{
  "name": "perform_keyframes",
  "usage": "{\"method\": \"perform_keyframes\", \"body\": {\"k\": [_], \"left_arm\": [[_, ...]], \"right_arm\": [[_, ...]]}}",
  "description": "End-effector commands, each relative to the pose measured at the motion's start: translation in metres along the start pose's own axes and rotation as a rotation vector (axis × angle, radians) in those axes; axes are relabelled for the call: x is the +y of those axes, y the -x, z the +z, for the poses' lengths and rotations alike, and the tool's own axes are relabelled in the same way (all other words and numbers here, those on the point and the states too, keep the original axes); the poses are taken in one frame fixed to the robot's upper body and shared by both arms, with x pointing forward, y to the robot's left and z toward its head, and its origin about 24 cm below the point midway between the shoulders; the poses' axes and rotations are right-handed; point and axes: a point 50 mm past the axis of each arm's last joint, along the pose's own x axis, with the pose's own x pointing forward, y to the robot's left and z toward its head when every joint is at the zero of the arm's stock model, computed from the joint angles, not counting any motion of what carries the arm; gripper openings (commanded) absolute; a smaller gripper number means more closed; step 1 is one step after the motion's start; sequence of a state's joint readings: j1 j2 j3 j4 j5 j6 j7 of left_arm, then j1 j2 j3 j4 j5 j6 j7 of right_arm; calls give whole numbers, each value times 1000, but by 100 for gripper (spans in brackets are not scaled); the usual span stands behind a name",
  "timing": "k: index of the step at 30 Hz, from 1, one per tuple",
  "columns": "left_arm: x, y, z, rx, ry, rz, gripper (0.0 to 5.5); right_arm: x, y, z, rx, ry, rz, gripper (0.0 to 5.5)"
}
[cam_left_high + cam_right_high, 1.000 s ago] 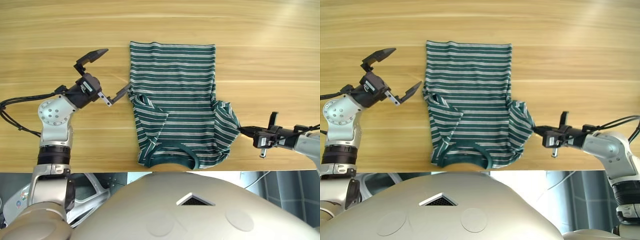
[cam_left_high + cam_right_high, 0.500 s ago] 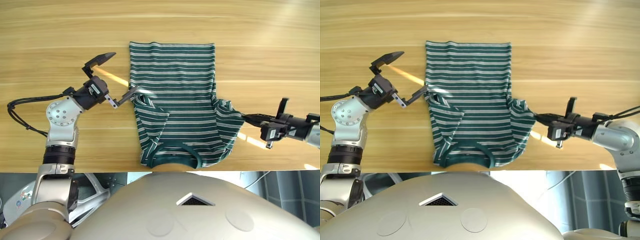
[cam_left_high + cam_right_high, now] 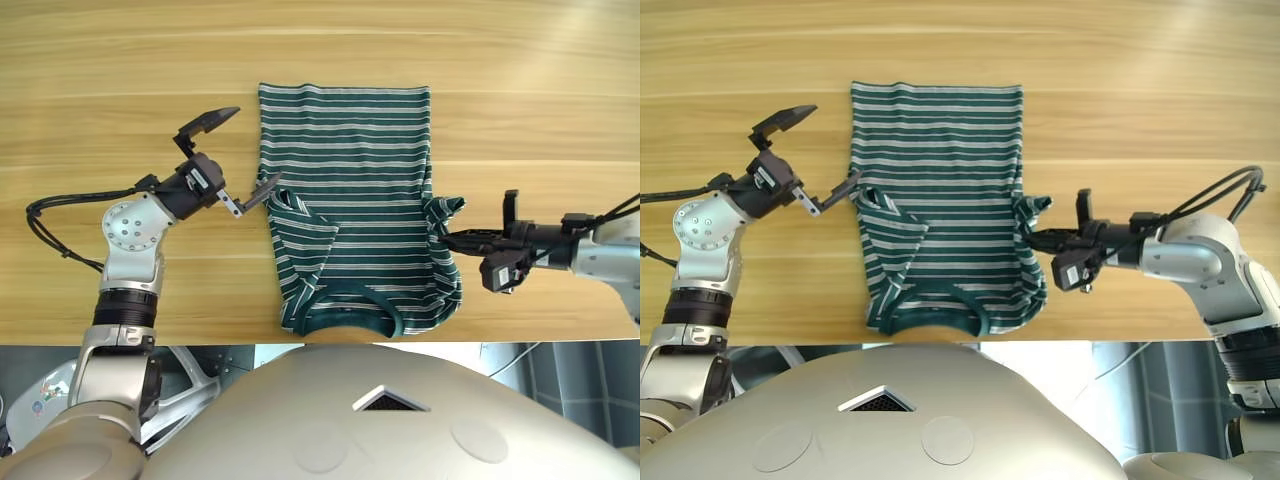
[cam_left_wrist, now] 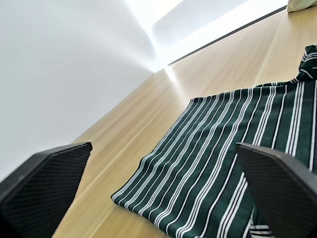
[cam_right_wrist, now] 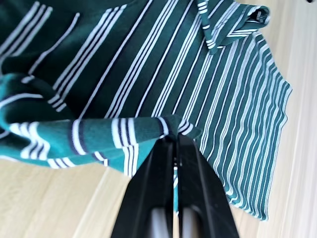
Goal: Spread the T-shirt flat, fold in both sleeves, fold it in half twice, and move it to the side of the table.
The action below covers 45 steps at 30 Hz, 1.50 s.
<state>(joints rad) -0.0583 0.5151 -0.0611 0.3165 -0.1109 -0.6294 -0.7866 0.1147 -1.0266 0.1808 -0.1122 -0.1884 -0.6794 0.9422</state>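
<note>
T-shirt (image 3: 350, 200): lies flat at the centre of the table (image 3: 120, 60), with the hem (image 3: 345, 92) at 12 o'clock and the collar (image 3: 345, 318) at 6 o'clock, close to the table's near edge. The body is smooth, so the spreading looks done.
left sleeve (image 3: 300, 225): on the shirt's 9 o'clock side, turned in over the body along a slanting crease. That fold looks made.
right sleeve (image 3: 448, 275): on the 3 o'clock side, bunched and lifted off the wood near its upper end. It is probably held up so it can be carried over the body toward 9 o'clock.
right gripper (image 5: 172, 141): reaches in from 3 o'clock, its fingers pressed together on a pinch of the right sleeve, the cloth draping over the tips. The arm slants down from above the table, which suits a straight pull across.
left gripper (image 3: 258, 145): at the shirt's 9 o'clock, spread wide and holding nothing. Its nearer finger (image 3: 268, 188) is just at the shirt's edge by the folded sleeve; I cannot tell whether it touches. It is likely placed there to steady that side while the other sleeve goes over.
stage: the second sleeve fold is in hand. Both half-folds and the move to the side are not yet done.
</note>
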Motion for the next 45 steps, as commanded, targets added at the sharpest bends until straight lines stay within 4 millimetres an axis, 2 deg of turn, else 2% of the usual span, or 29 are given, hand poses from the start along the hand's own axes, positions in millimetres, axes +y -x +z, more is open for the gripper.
{"method": "perform_keyframes", "body": {"k": [1,7,18,28,35,39,42,45], "left_arm": [[4,-3,0,0,-16,3,540],[5,-2,0,-2,-14,11,540],[2,-1,-1,0,-2,13,540],[-2,-3,-2,-6,12,11,540],[-4,-4,-3,-8,20,10,540],[-3,-4,-3,-11,22,8,540],[-3,-5,-2,-15,23,4,540],[-2,-6,-2,-16,22,1,540]], "right_arm": [[-11,-9,2,7,62,28,2],[-27,-25,12,-34,150,89,2],[-27,-55,30,-117,208,233,2],[-40,-77,28,-96,185,190,2],[-38,-82,23,-59,148,171,2],[-43,-83,24,-73,120,130,75],[-44,-83,23,-90,93,133,162],[-42,-81,27,-141,73,143,221]]}}
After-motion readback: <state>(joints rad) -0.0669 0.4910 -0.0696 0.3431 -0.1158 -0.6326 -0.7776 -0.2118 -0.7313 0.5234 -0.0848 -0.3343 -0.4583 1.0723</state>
